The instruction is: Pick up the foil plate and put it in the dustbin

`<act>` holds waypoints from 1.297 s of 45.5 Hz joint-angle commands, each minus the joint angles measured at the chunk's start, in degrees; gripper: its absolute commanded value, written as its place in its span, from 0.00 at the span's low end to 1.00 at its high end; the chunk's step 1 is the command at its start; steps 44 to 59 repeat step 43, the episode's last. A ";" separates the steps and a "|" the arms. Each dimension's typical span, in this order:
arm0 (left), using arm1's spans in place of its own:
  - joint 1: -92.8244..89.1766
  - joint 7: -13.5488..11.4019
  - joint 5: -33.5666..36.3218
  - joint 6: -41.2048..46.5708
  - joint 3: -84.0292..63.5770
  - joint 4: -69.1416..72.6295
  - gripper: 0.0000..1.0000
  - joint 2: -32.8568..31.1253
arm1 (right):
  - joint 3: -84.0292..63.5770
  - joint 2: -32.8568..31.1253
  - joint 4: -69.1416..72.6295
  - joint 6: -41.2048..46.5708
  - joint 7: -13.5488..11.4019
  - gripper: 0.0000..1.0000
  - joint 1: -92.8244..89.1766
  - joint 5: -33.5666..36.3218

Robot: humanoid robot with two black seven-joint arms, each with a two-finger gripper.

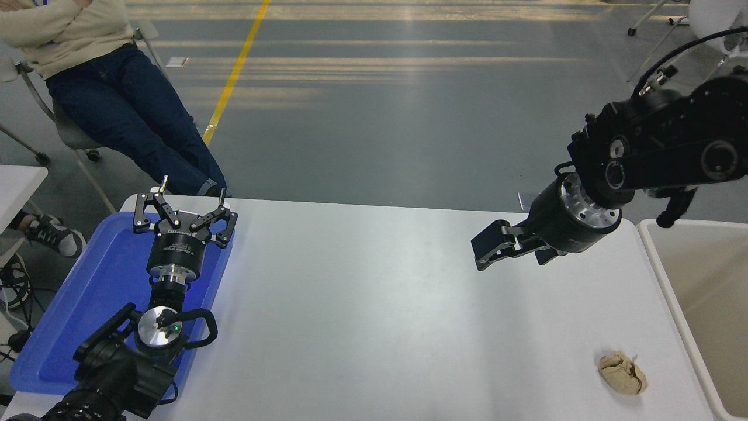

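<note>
No foil plate was anywhere in view, so it may already have been binned. The right gripper (485, 252) hung empty over the table (362, 304), jaws apparently together, beside the dustbin (695, 292). The left gripper (184, 213) sat parked, jaws apart.

Black arms w/ silver wrist rings, black cables; left hand (186, 203) w/ white print.
</note>
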 commanded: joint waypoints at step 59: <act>0.00 0.00 0.00 0.00 0.00 0.00 1.00 0.00 | -4.41 1.16 -1.93 2.60 -0.97 1.00 0.18 4.49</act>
